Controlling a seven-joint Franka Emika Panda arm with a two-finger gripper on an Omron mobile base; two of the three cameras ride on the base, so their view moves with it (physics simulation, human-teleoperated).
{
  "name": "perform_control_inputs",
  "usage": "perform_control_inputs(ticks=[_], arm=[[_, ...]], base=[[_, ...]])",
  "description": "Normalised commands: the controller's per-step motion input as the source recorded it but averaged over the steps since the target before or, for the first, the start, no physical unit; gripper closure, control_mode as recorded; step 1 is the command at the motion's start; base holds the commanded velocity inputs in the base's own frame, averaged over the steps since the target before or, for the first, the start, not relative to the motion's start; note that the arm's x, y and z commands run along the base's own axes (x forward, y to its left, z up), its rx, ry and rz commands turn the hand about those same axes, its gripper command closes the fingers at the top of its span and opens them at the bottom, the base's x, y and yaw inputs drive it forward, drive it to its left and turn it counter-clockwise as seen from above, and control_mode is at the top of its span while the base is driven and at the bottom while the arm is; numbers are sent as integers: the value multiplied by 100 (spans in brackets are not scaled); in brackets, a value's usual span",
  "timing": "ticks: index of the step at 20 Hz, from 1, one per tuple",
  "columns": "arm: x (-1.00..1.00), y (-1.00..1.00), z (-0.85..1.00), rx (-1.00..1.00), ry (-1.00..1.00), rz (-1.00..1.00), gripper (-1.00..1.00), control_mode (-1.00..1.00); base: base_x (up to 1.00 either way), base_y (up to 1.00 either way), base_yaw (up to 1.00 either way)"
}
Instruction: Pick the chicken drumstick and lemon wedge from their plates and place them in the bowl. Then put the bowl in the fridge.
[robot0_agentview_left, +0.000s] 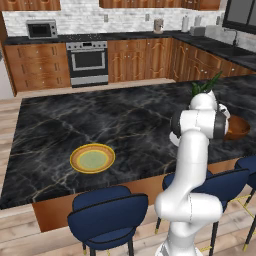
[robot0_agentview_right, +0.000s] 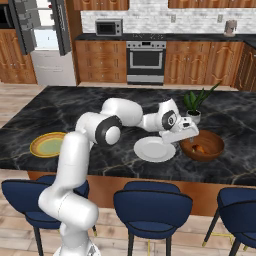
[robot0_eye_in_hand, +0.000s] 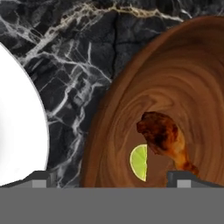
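The reddish-brown wooden bowl (robot0_eye_in_hand: 188, 70) stands on the black marble island, and in the right base view it sits at the right, bowl (robot0_agentview_right: 216, 140). Inside it lie the brown chicken drumstick (robot0_eye_in_hand: 162, 135) and, touching its left side, the small yellow-green lemon wedge (robot0_eye_in_hand: 140, 162). My gripper (robot0_eye_in_hand: 113, 180) hangs open just above the bowl's near-left rim with nothing between its fingers; from the right base it is seen beside the bowl, gripper (robot0_agentview_right: 186, 131). The bare white plate (robot0_eye_in_hand: 19, 122) lies just left of the bowl. The yellow-rimmed plate (robot0_agentview_right: 47, 144) sits bare far to the left.
A potted plant (robot0_agentview_right: 195, 102) stands right behind the bowl. The fridge (robot0_agentview_right: 42, 30) is at the back left with its door open. Blue stools (robot0_agentview_right: 152, 205) line the island's near edge. An oven (robot0_agentview_right: 146, 60) and a microwave (robot0_agentview_right: 108, 26) are on the back wall.
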Motion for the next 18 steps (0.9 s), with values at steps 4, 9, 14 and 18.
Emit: perform_control_inputs(ticks=[4,9,14,18], arm=[[-16,-1,-19,0,0,-7,100,-100],[-23,0,-16,2,0,-8,100,-100],[-26,-1,-9,5,0,-7,100,-100],[-19,0,20,1,-4,-1,100,-100]], base=[[0,0,0],[0,0,0],[0,0,0],[0,0,0]])
